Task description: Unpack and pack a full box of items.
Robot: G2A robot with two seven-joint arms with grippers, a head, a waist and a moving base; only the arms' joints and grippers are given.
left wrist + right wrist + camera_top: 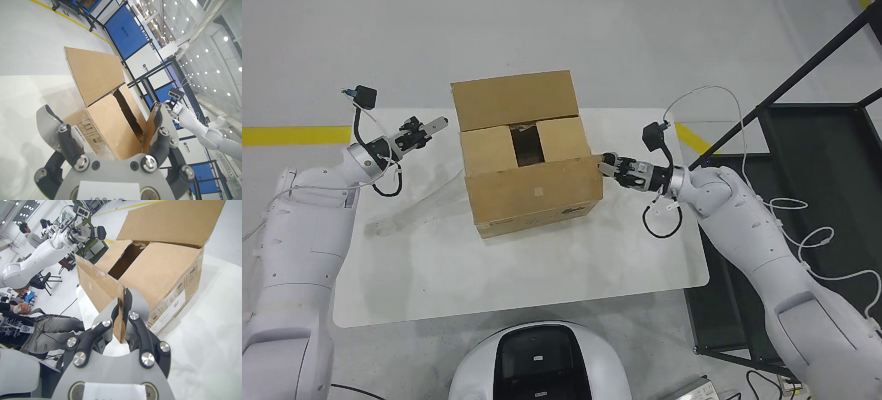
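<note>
Right claw (123, 301): nearest the lens in the right wrist view, clenched on the raw end edge of the front flap (98, 283). The cardboard runs between its two fingers (137, 303), which hide the flap's lower corner. Seen from above, the right claw (610, 164) sits at the box's right front corner.
Left claw (103, 111): released, its fingers spread wide and gripping nothing. The box shows beyond them in the left wrist view. Seen from above, the left claw (432, 127) hangs near the box's far left corner, apart from the cardboard.
Box (532, 200): brown cardboard, standing on the white surface (542, 275) toward its far side, between the two arms.
Front flap: raised along the box's near edge, pinched at its right end.
Far flap (514, 100): lifted and leaning back, away from the opening.
Side flaps (564, 138): folded inward and roughly level, with their edges not meeting.
Gap (527, 146): a dark slot between the side flaps. The inside is in shadow, and what lies in it cannot be made out.
Rack (817, 150): a black frame just beside the surface on the right, cut off at the top view's edge.
Yellow line (292, 134): on the floor to the left, partly hidden behind the left arm.
</note>
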